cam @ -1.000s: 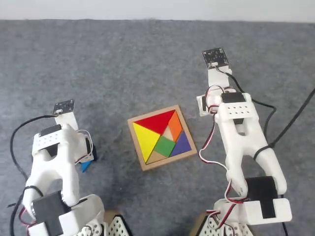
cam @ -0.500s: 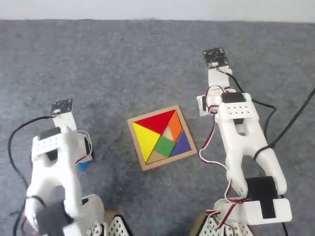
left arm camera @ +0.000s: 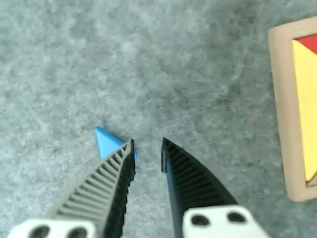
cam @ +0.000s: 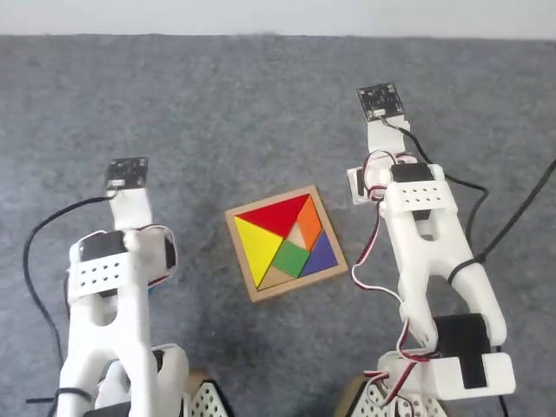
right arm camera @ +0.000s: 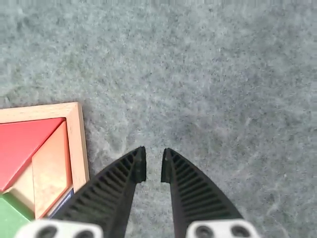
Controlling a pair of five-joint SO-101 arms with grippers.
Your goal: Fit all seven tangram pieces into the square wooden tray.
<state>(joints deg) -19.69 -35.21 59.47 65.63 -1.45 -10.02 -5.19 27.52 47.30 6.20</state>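
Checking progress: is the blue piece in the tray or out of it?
Out. The blue piece lies on the grey mat by the left gripper, well apart from the tray.

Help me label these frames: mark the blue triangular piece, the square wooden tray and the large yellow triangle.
Blue triangular piece (left arm camera: 108,142): left wrist view, its exposed corner.
Square wooden tray (right arm camera: 77,144): right wrist view, its side rim.
Large yellow triangle (cam: 254,245): high view, middle of its face.
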